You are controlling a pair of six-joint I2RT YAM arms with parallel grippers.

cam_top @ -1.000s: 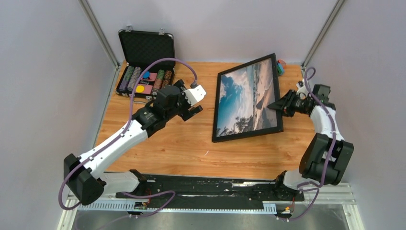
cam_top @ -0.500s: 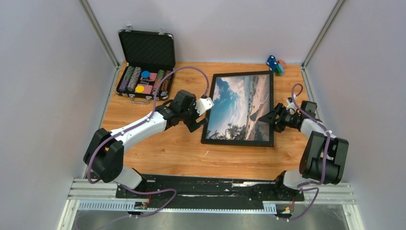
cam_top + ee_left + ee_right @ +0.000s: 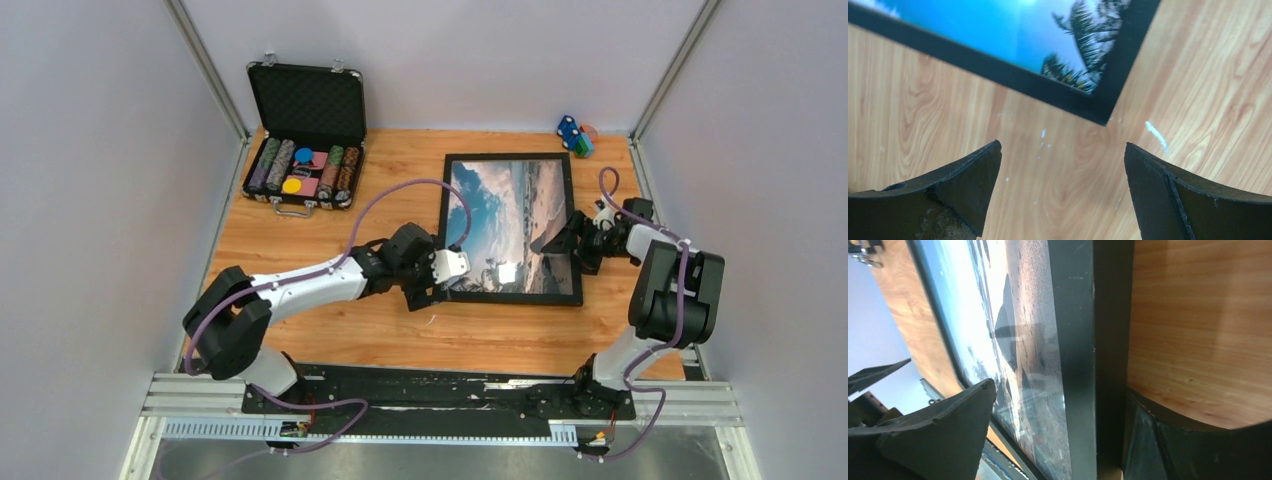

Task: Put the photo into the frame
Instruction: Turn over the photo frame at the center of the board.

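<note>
Pale wood-grain desk (image 3: 330,335) carries everything here, and the largest thing on it is the frame (image 3: 520,298), lying flat toward the right, black border up, with its long sides running away from the arm bases. Inside the border, under the glass, sits the photo (image 3: 510,215), beach scene facing up and palm trees at the near left corner. Judged from that, the insertion looks done or nearly so. At the far left of the desk stands an open black chip case (image 3: 305,140), well apart from the frame. The right end effector (image 3: 575,240) is the nearer one: it straddles the frame's right long edge about midway along. One finger stands off above the glass and the other is at the outer side of the edge, jaws parted and not clamped on the frame as far as the wrist view shows. The frame lies to its left, so backing out should mean moving right, square to that long edge, without dragging it. The left end effector (image 3: 1062,150) is spread wide and holds nothing, with the frame's near left corner just ahead of its fingertips.
</note>
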